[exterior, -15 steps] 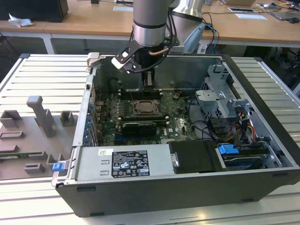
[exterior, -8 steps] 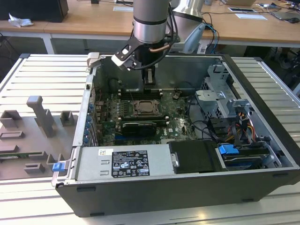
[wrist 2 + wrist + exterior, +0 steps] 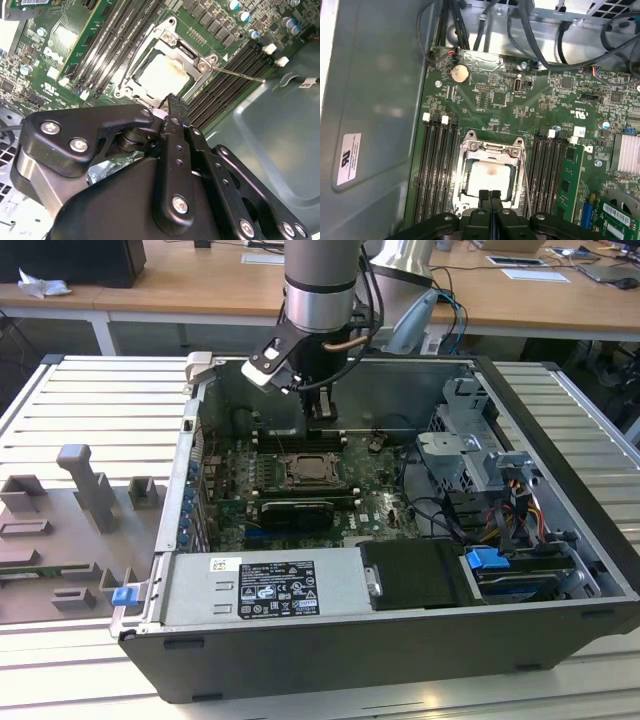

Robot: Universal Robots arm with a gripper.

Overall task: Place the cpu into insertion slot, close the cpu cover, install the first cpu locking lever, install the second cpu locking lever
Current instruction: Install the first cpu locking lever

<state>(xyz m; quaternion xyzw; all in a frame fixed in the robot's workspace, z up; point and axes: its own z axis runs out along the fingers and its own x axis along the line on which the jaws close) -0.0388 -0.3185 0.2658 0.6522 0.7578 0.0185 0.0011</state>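
At the exterior view's left, a grey tray of holder blocks (image 3: pixel 60 530) lies on the slatted desk (image 3: pixel 80 390), just beside an open computer case (image 3: pixel 330 665). A boxy silver power unit (image 3: pixel 265 588) sits along the case's near wall.

Further right, the arm (image 3: pixel 320 290) reaches down from above into the case. Its jaws hang over the green board, near the insertion slot (image 3: pixel 312 473) and above its far edge. The long black card (image 3: pixel 298 510) lies just on the near side of the slot.

In the first wrist view the jaws are pressed together with nothing between them, and their fingertips (image 3: pixel 483 197) are poised over one edge of the slot. The cpu (image 3: pixel 490 176) sits in the slot, its pale face up. The cpu cover (image 3: pixel 492 148) lies down around it, with the face showing through the cut-out.

Rows of memory slots (image 3: pixel 437 165) run along both sides. A thin metal lever (image 3: pixel 524 175) runs beside the cover. In the second wrist view it angles out from a corner of the cover across the memory slots. It is not latched.

At the exterior view's right, a metal drive cage (image 3: pixel 470 440) and a blue tab (image 3: pixel 487 562) stand among loose cables.
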